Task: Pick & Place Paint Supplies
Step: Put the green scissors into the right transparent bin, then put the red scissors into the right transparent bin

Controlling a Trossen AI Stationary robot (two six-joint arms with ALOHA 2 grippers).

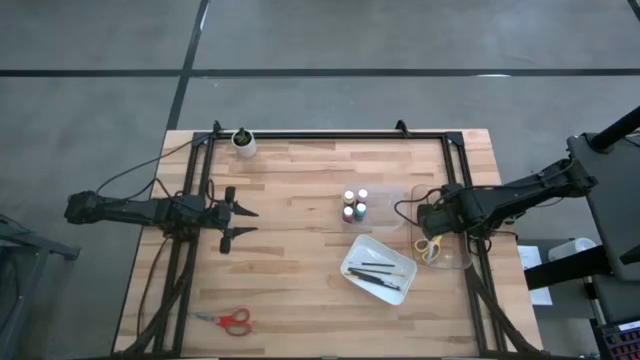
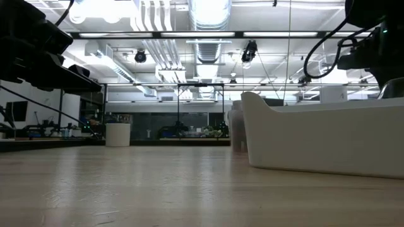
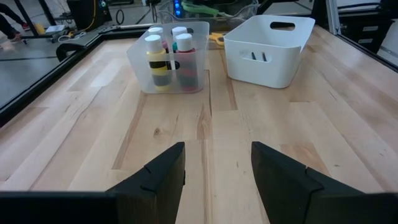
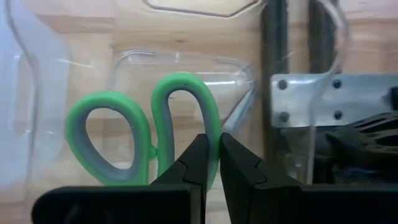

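Right end effector [image 4: 210,163] clamped on the green-handled scissors [image 4: 143,134] inside the clear bin [image 1: 443,228], apparently for depositing; left end effector [image 3: 216,168], fingers apart, waited over the counter [image 1: 300,200].

1. The table [image 1: 300,200] is pale wood with visible grain, planked, with a low sheen.
2. On it, the bin [image 4: 37,87] is clear glossy plastic.
3. Inside the bin, the scissors [image 4: 143,134] have smooth green plastic handles lined in grey.
4. Beside the bin, the tray [image 3: 267,40] is matt white plastic.
5. The bottle holder [image 3: 169,59] is frosted plastic.
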